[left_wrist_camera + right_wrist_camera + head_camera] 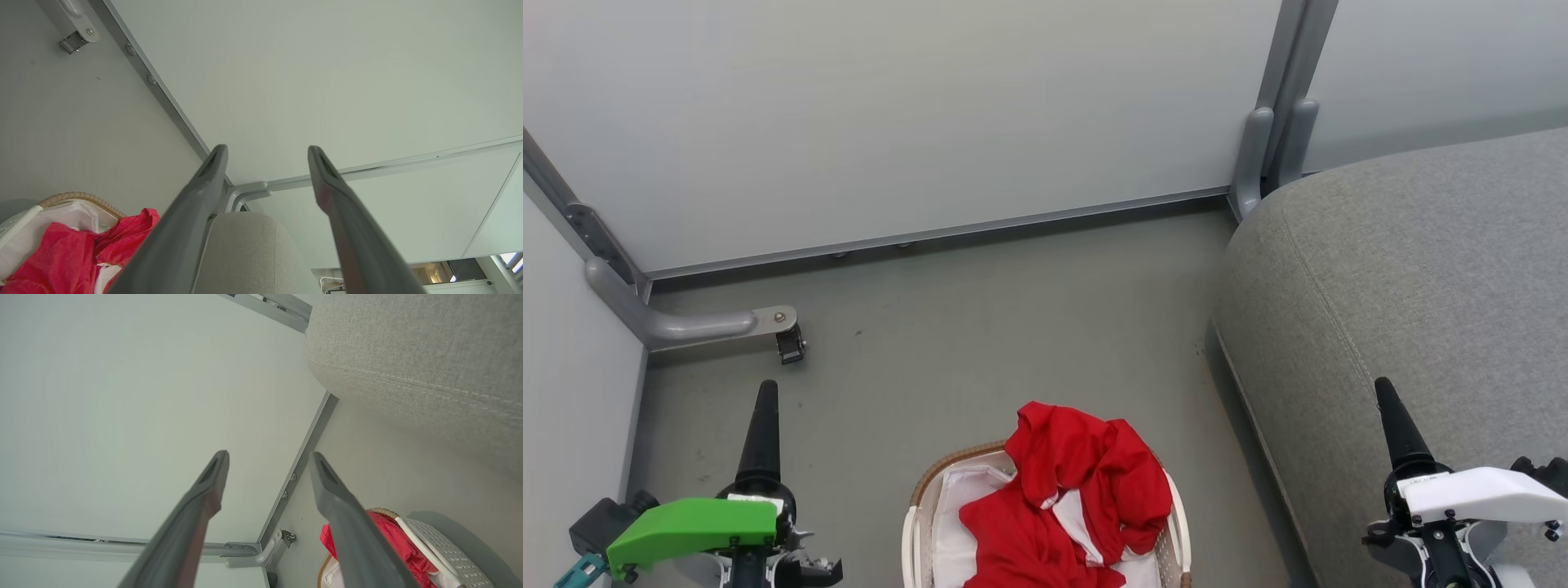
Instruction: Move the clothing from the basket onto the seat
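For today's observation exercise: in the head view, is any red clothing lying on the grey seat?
No, all the red clothing sits heaped in the basket on the floor, apart from the seat.

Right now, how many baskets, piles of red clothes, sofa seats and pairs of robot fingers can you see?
Baskets: 1, the basket
Piles of red clothes: 1, the clothing, lying in the basket
Sofa seats: 1, the seat
Pairs of robot fingers: 2, the left fingers and the right fingers, both spread apart
Total: 5

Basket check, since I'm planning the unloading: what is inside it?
Red clothing heaped on a white sheet lining the basket. Whatever lies beneath the heap is covered.
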Motion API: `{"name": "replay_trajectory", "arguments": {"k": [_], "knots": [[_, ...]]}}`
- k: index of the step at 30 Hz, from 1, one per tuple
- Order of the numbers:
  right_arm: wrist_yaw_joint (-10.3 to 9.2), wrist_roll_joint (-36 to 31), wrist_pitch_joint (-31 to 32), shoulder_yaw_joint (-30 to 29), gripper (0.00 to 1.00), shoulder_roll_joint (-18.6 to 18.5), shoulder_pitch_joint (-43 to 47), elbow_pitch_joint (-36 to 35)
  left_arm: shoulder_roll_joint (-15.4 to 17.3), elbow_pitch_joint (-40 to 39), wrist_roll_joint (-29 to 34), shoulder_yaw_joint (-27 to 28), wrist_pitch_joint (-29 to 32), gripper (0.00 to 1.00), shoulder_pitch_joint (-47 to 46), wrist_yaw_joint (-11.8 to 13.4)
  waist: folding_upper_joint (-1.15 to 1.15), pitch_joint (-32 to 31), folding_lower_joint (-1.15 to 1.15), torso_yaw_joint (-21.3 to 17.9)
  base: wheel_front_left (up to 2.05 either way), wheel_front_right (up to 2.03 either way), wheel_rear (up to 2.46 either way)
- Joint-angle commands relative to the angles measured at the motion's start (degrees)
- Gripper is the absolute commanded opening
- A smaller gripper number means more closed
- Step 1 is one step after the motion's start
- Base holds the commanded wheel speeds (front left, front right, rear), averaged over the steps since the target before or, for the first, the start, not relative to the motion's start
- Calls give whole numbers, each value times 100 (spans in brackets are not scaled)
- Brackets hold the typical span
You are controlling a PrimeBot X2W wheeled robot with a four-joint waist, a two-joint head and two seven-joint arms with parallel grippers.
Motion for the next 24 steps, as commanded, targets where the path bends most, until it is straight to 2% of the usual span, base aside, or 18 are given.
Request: {"name": "replay_trajectory", "arguments": {"k": [1, 24], "knots": [[2, -189, -64, -19, 100, -53, -50, -123, 32, -147, 214, -27, -68, 100, -36, 17, 0, 2, 0, 2, 0, 0, 0], [2, -2298, -531, 183, 100, -76, 43, -456, 50, -454, 2408, -392, -529, 100, 101, 325, 0, 30, 0, 40, 0, 0, 0]]}}
